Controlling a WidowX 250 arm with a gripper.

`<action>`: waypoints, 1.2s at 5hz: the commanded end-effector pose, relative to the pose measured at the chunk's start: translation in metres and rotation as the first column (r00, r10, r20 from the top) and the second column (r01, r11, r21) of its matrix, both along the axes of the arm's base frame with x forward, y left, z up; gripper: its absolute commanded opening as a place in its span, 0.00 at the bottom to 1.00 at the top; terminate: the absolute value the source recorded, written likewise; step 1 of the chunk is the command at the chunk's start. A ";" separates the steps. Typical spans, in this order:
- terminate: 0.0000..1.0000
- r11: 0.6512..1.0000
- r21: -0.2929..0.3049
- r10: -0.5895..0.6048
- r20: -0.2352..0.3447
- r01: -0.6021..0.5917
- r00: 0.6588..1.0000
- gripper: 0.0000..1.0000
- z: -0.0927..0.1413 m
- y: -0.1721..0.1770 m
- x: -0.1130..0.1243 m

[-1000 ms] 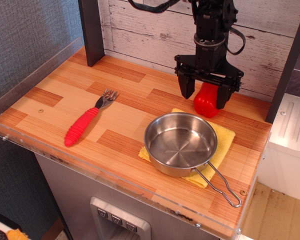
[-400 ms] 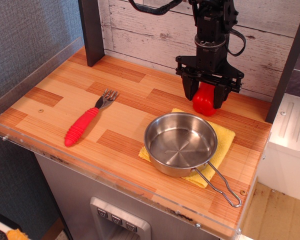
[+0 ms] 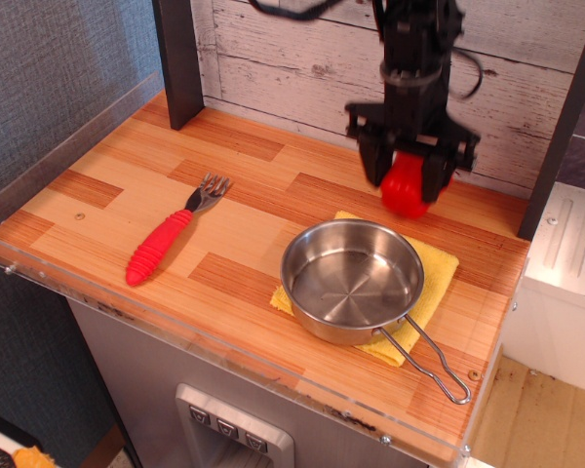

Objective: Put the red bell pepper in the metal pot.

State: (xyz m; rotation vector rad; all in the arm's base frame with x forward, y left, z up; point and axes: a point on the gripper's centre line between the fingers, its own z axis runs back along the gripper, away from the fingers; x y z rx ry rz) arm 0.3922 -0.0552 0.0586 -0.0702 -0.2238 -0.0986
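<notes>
While gripper (image 3: pixel 407 177) clamps red bell pepper (image 3: pixel 407 189), metal pot (image 3: pixel 352 280) empty.

Whitewashed plank wall (image 3: pixel 292 58), grey textured wall (image 3: pixel 49 68), wooden counter (image 3: pixel 244 224)

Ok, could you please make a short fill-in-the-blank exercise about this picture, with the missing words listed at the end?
1. The gripper is closed on the red bell ____.
2. The metal pot sits on a ____ cloth.
3. The fork lying left of the pot has a ____ handle.
4. Inside, the metal pot is ____.

Missing words: pepper; yellow; red; empty
</notes>
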 end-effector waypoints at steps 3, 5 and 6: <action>0.00 0.997 -0.036 -0.062 0.016 0.062 0.998 0.00 0.047 -0.032 -0.095; 0.00 0.999 -0.042 -0.001 -0.036 -0.001 0.999 0.00 0.039 -0.018 -0.131; 0.00 0.999 -0.014 0.028 -0.066 -0.029 0.997 0.00 0.024 -0.010 -0.128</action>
